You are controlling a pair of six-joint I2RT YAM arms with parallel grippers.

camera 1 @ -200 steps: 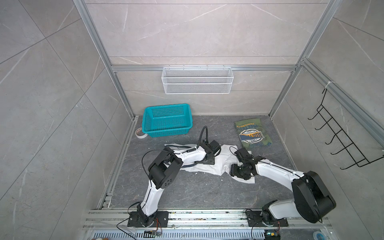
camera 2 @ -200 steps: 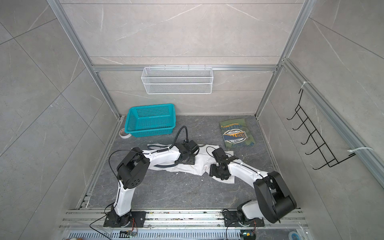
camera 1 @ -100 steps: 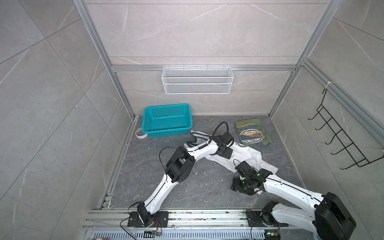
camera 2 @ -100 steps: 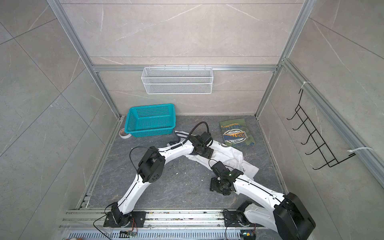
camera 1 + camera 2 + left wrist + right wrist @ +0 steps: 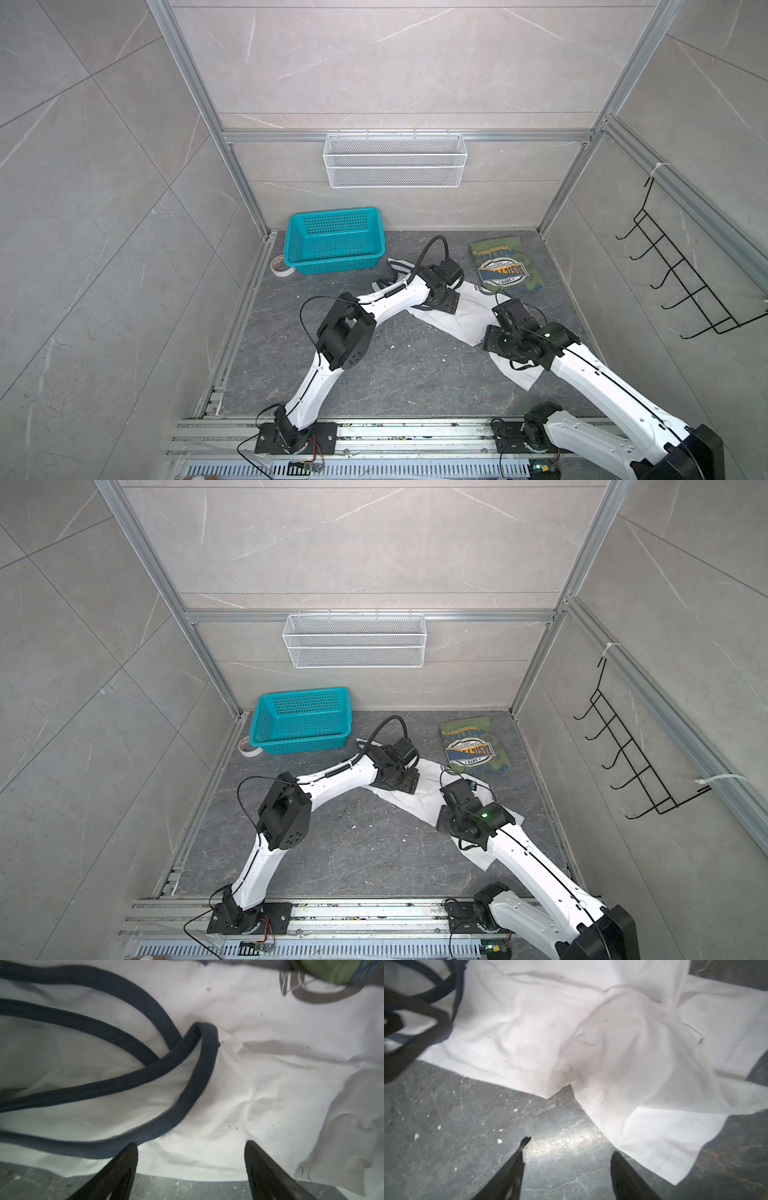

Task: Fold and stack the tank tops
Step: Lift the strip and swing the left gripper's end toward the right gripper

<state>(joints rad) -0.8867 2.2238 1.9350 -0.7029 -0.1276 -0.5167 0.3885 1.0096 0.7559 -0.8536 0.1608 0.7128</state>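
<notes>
Top views both showed the white tank top (image 5: pixel 469 318) crumpled beneath the left gripper (image 5: pixel 395 787), with the folded olive tank top (image 5: pixel 471 746) just beyond. Left wrist view showed that gripper wide and empty over white cloth, navy trim (image 5: pixel 199 1076) just ahead. Right wrist view showed the right gripper (image 5: pixel 571 1146) parted and empty above the grey floor (image 5: pixel 467 1126), the white hem just ahead.

Your jaws stand wide apart with nothing between them, tips over the edge of the white top (image 5: pixel 259 1084), which lies rumpled on the grey bench (image 5: pixel 187 1188). Navy trim (image 5: pixel 199 1068) loops across it, one band doubled back. A bit of green top (image 5: pixel 332 970) shows beyond.
</notes>
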